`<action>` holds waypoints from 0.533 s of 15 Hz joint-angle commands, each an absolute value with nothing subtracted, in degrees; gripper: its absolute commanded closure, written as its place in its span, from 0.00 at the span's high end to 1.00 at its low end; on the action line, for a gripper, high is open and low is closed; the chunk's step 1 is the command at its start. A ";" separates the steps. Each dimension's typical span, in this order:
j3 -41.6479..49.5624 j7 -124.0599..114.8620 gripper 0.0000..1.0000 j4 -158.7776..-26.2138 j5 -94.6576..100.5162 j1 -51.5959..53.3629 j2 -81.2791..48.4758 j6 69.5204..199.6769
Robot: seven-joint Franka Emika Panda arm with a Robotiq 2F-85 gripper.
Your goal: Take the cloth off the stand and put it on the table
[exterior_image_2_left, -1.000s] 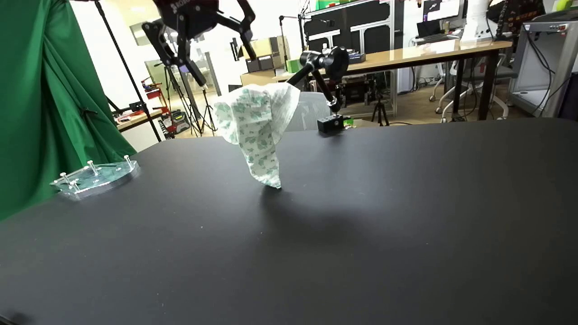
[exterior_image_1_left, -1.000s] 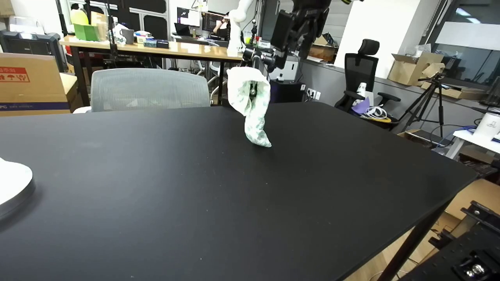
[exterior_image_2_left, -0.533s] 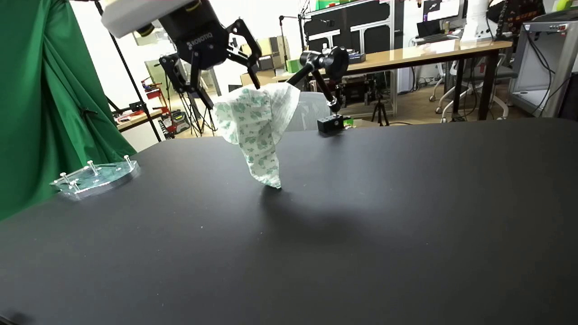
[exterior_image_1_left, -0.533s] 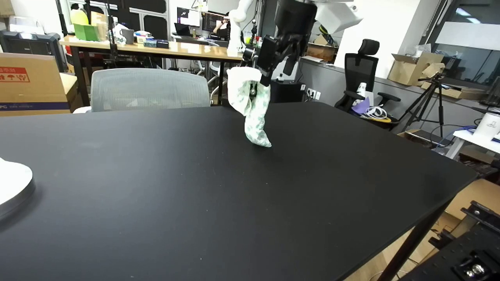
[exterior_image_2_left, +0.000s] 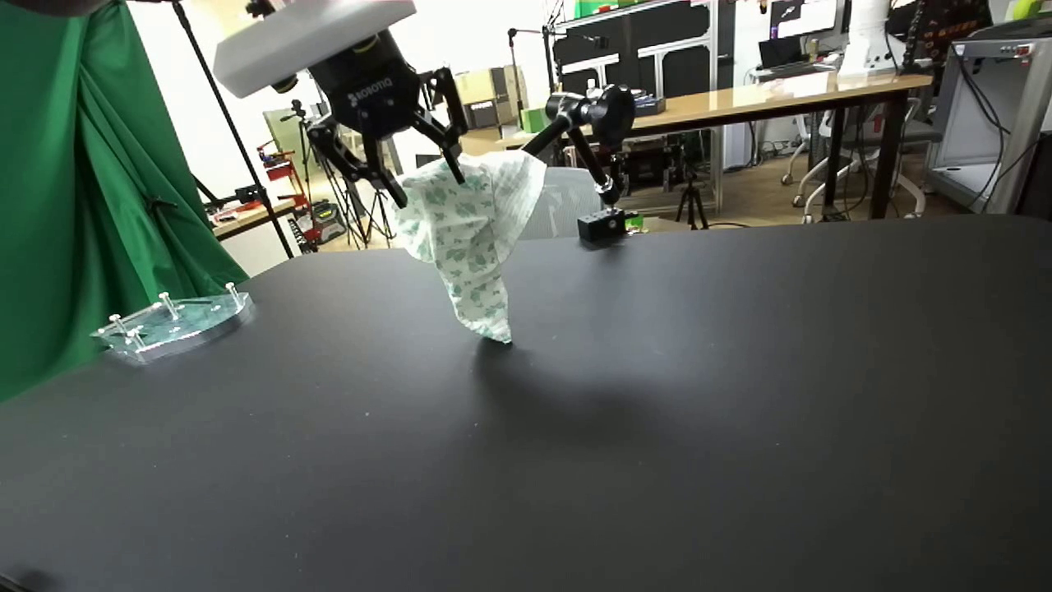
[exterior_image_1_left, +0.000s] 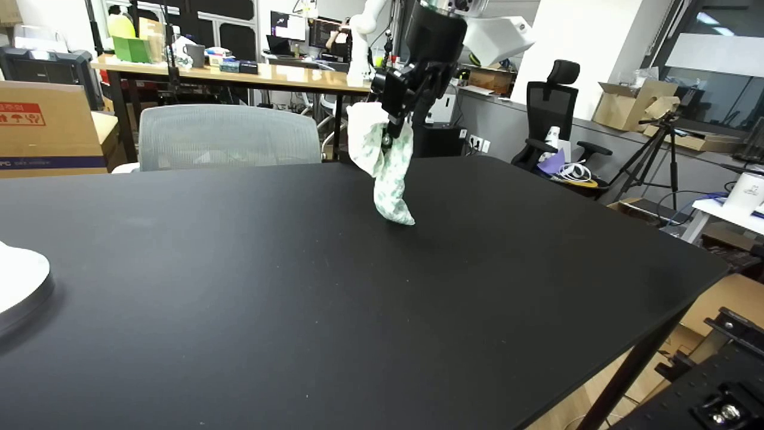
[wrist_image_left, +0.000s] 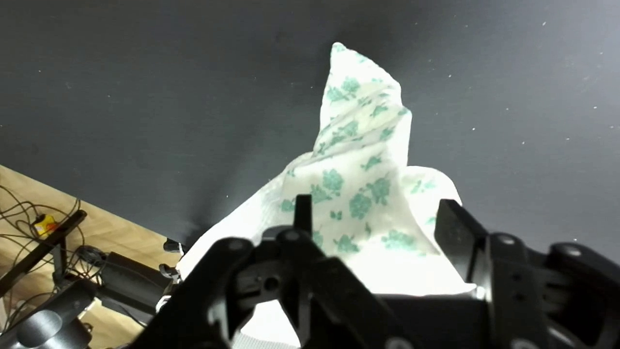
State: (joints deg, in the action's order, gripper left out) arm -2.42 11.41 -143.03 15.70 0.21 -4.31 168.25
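The white cloth with green flower print [exterior_image_2_left: 472, 263] hangs draped over the end of a black jointed stand [exterior_image_2_left: 602, 225]. Its lower corner reaches down close to the black table [exterior_image_2_left: 657, 427]. The cloth also shows in an exterior view [exterior_image_1_left: 391, 185] and in the wrist view [wrist_image_left: 361, 150]. My gripper [exterior_image_2_left: 429, 191] is open at the cloth's upper part, its fingertips overlapping it in both exterior views. In the wrist view the fingers [wrist_image_left: 376, 201] stand apart with cloth showing between them. I cannot tell whether they touch it. The cloth hides the stand's end from most sides.
A clear plate with upright bolts [exterior_image_2_left: 177, 325] lies near the table's edge by a green curtain [exterior_image_2_left: 49, 205]. A white rounded object [exterior_image_1_left: 21, 278] sits at the table's side. A grey mesh chair [exterior_image_1_left: 230, 137] stands behind the table.
My gripper has come down to the cloth's top, from above and apart from it, with the fingers starting to close. The cloth and stand have not visibly moved.
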 commanded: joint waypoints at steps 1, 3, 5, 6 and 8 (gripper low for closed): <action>-2.10 11.62 0.37 -142.15 14.68 0.72 -4.68 168.80; -2.06 11.65 0.25 -142.19 14.64 0.69 -4.63 169.10; -2.08 11.73 0.11 -142.37 14.42 0.66 -4.43 169.38; -2.21 12.01 0.03 -142.65 13.99 0.62 -4.03 169.25; -2.43 12.11 0.00 -143.34 12.73 0.60 -2.99 168.72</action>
State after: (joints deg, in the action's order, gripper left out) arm -2.47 11.48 -142.99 14.67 0.23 -4.33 169.19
